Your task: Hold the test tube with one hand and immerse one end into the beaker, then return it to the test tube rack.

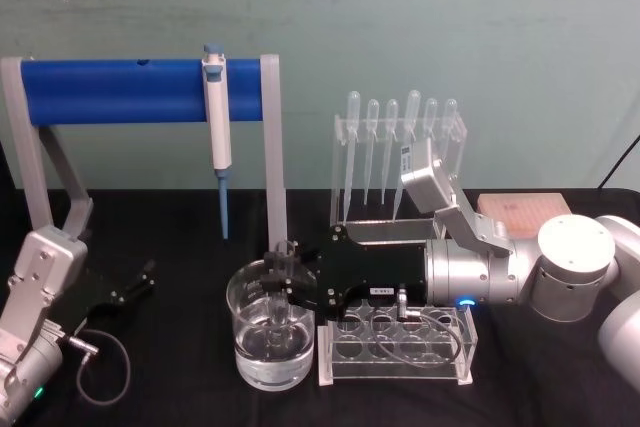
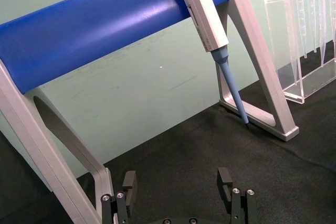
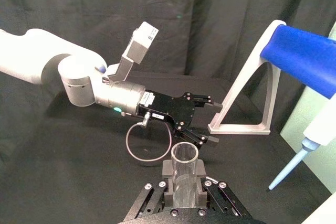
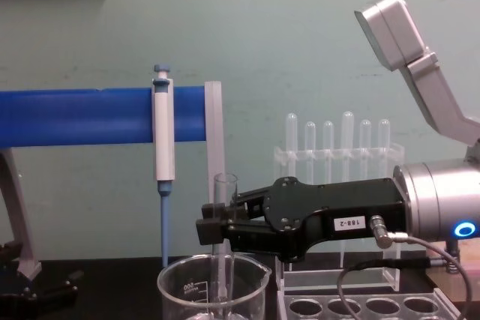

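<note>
Black cloth [image 1: 190, 397] is covering the bench. Clear cylindrical test tube [image 4: 225, 189] is standing upright, its lower end dipping inside the wide glass beaker [image 4: 180, 290]. Right gripper [image 4: 214, 226] is clamping its middle. Left gripper [image 2: 178, 182] is idling far left, jaws apart.

soft even light from above; glints on the beaker [image 1: 250, 342] (shadows faint).
</note>
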Tool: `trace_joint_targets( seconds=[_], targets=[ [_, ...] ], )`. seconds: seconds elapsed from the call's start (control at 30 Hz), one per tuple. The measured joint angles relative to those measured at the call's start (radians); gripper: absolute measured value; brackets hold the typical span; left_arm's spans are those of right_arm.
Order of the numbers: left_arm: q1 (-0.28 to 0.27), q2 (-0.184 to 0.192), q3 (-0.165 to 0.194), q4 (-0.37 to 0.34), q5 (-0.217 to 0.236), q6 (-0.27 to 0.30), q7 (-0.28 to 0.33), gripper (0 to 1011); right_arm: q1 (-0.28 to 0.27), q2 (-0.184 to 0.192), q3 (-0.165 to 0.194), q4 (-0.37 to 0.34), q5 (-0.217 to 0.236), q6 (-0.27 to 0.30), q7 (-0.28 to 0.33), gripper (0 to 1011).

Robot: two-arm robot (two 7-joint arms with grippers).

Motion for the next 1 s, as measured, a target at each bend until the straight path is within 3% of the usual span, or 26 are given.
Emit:
trace_joint_targets(
  seconds=[1.0],
  targets=[
    [0.000, 0.000, 0.000, 0.000, 0.000, 0.000, 0.000, 1000, 0.000, 0.000, 0.000, 0.000, 0.001, 0.000, -0.002, 226]
  ],
)
